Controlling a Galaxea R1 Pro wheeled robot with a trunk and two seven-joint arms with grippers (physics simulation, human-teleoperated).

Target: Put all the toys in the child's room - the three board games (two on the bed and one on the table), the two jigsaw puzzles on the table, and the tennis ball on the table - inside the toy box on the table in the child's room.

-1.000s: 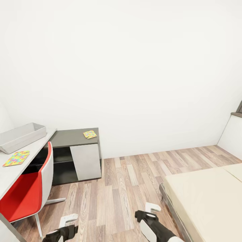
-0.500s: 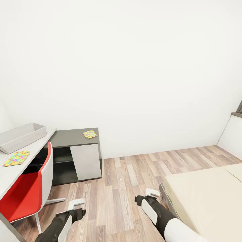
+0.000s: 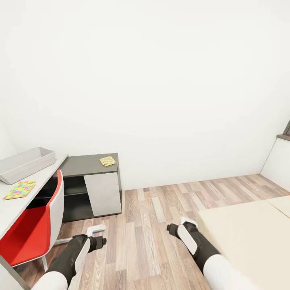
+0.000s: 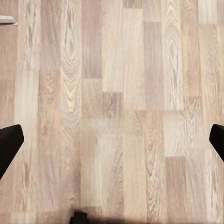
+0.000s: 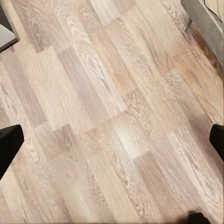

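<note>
The pale grey toy box rests on the white table at the far left. One jigsaw puzzle lies on the table in front of it. Another jigsaw puzzle lies on the dark cabinet. A corner of the beige bed is at the lower right. The board games and the tennis ball are out of view. My left gripper and right gripper hang open and empty over the wood floor.
A red and white chair stands at the table, close to my left arm. The cabinet has a white door and an open shelf. A white wall runs behind, with a window sill at the far right.
Both arms have stretched forward and up into the head view, from the bottom edge toward mid-floor. The room and camera have stayed put.
</note>
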